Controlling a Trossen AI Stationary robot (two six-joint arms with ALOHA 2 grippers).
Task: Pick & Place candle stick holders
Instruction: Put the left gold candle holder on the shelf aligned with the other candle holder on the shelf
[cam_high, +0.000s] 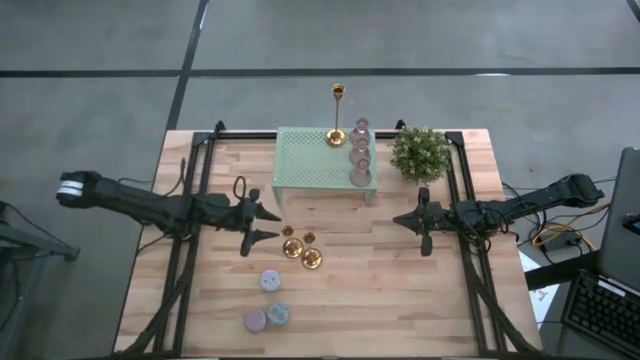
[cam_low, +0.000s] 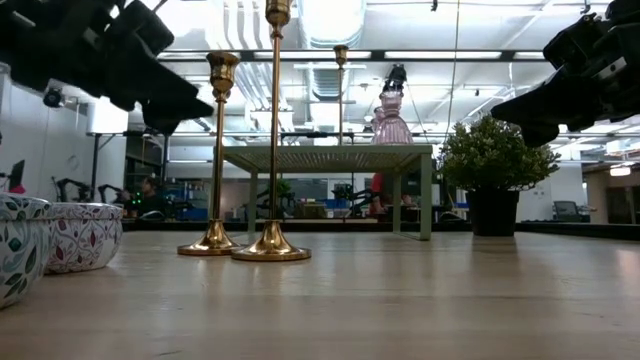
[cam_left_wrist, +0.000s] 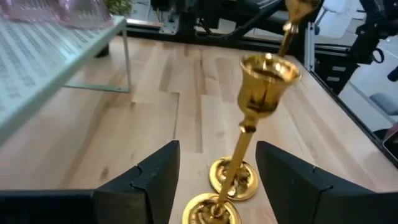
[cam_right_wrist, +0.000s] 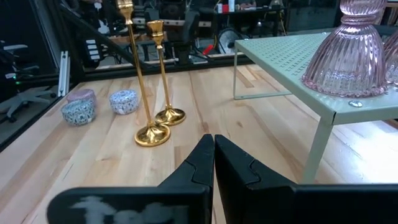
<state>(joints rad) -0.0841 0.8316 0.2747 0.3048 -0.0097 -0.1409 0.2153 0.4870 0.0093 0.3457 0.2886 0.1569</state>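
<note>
Beside gold holders (cam_left_wrist: 249, 124), left claw (cam_left_wrist: 217, 168) open, empty

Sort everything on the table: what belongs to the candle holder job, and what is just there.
Job: two gold candlesticks on the wood, tall gold candlestick at the back, pink glass holders, pastel round holders.
Not the job: mint-green stand, plant.

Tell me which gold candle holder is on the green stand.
The tall gold holder at the stand's back edge; the other gold ones stand on the wooden table.
</note>
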